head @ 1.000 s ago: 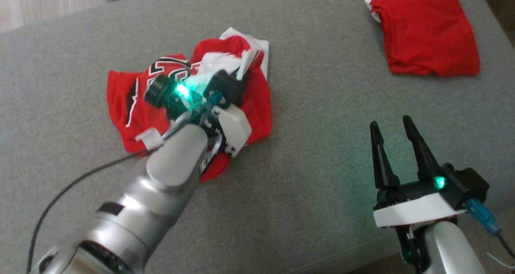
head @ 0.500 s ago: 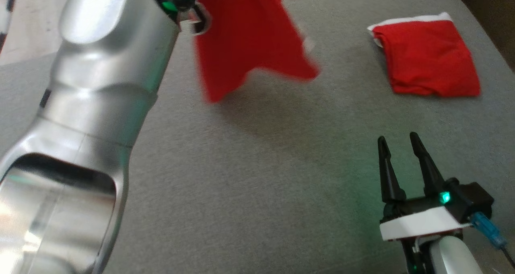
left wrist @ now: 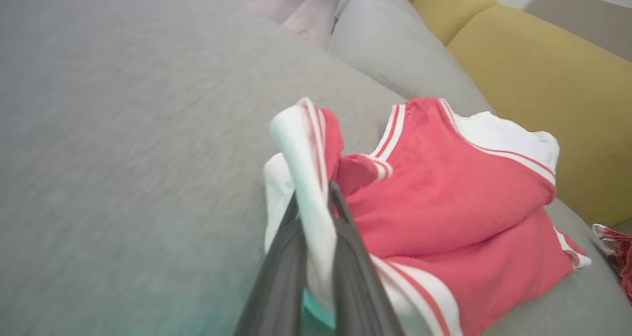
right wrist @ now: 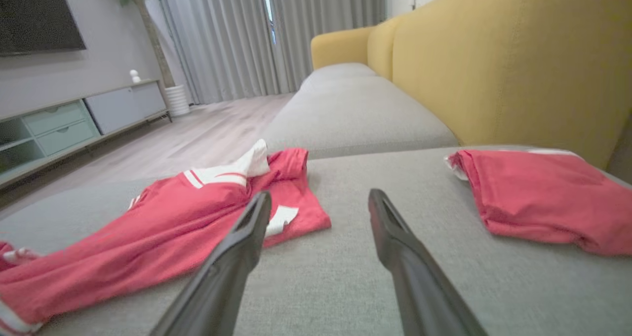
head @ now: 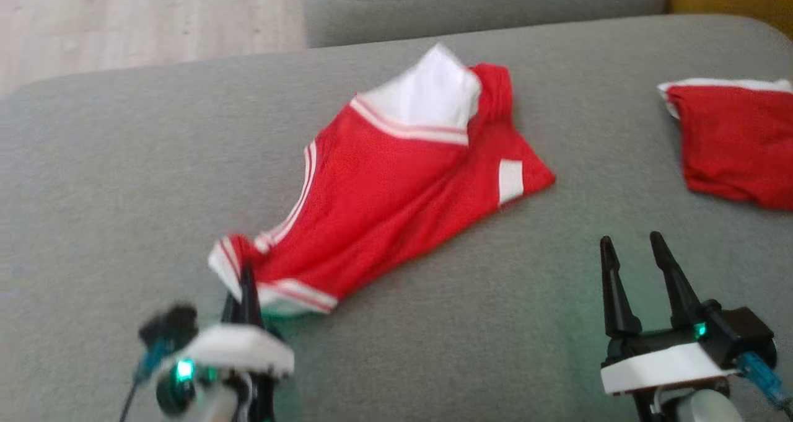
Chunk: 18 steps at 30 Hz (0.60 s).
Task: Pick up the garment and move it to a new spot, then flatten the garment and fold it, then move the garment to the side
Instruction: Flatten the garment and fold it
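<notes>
The garment (head: 396,193) is a red jersey with white trim. It lies stretched out at a slant across the grey sofa cushion (head: 111,180). At its near-left corner my left gripper (head: 248,281) is shut on the white striped hem. The left wrist view shows that hem pinched between the fingers of the left gripper (left wrist: 314,194), with the garment (left wrist: 444,203) spreading beyond. My right gripper (head: 629,241) rests open at the lower right, holding nothing, a little off the garment's near edge. In the right wrist view the garment (right wrist: 197,217) lies to the left of the open right gripper (right wrist: 320,197).
A second red garment (head: 737,143) lies folded at the cushion's far right, also the folded garment (right wrist: 543,198) in the right wrist view. A yellow backrest (right wrist: 493,64) rises behind it. Another grey cushion (head: 483,0) and wooden floor (head: 148,25) lie beyond the far edge.
The left gripper lifted the crumpled garment high, then brought it down and back toward me; the garment now lies stretched out. The head view has shifted. The right gripper stayed open.
</notes>
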Available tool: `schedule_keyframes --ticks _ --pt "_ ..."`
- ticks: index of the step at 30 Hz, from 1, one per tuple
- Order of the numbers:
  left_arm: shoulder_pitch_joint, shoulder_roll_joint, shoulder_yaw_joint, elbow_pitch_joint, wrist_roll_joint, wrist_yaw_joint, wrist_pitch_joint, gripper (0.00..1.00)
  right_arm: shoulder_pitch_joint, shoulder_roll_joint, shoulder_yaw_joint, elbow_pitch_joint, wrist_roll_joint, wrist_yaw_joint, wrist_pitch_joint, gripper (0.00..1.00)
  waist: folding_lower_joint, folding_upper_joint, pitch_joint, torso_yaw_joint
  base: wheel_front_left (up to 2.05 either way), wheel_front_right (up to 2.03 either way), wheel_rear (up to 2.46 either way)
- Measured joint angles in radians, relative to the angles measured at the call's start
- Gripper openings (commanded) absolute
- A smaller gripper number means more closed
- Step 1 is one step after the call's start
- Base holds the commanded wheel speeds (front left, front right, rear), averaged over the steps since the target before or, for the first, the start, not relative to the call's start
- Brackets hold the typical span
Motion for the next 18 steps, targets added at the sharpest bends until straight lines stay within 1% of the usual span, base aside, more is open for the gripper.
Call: schedule_keyframes --ticks 5,6,7,8,11,13,15,16,18 --pt "0.197 -0.015 0.034 -0.138 0.011 -0.02 -0.004 0.0 0.013 0.0 -0.015 -0.001 -0.011 0.0 0.0 1.0 0.0 0.0 -0.02 0.064 0.0 0.0 0.0" --pt "0.226 -0.017 0.031 -0.163 0.015 -0.02 -0.004 0.09 0.018 0.0 -0.016 0.0 -0.013 0.0 0.0 1.0 -0.0001 0.0 -0.024 0.075 0.0 0.0 0.0" --pt "0.253 -0.018 0.026 -0.185 0.025 -0.018 -0.004 0.45 0.021 0.0 -0.016 0.0 -0.015 0.0 0.0 1.0 -0.0001 0.0 -0.028 0.086 0.0 0.0 0.0" --pt "0.275 -0.016 0.02 -0.206 0.044 -0.016 -0.004 1.0 0.023 0.0 -0.014 0.0 -0.015 0.0 0.0 1.0 -0.0001 0.0 -0.031 0.096 0.0 0.0 0.0" --pt "0.308 0.009 0.011 -0.291 0.13 0.042 -0.004 1.0 0.023 0.0 -0.002 0.0 -0.017 0.0 0.0 1.0 0.0 0.0 -0.04 0.117 0.0 0.0 0.0" --pt "0.301 0.049 0.019 -0.369 0.209 0.092 -0.004 1.0 0.024 0.0 0.002 0.0 -0.017 0.0 0.0 1.0 -0.0001 0.0 -0.046 0.121 0.0 0.0 0.0" --pt "0.277 0.094 0.029 -0.436 0.282 0.133 -0.004 1.0 0.025 0.0 0.007 0.0 -0.017 0.0 0.0 1.0 -0.0001 0.0 -0.047 0.117 0.0 0.0 0.0" --pt "0.26 0.116 0.028 -0.463 0.317 0.149 -0.004 1.0 0.026 0.0 0.01 0.0 -0.017 0.0 0.0 1.0 0.0 0.0 -0.047 0.113 0.0 0.0 0.0" --pt "0.214 0.141 0.019 -0.502 0.361 0.159 0.008 1.0 0.027 0.0 0.013 0.0 -0.018 0.0 0.0 1.0 0.0 0.0 -0.042 0.106 0.0 0.0 0.0"
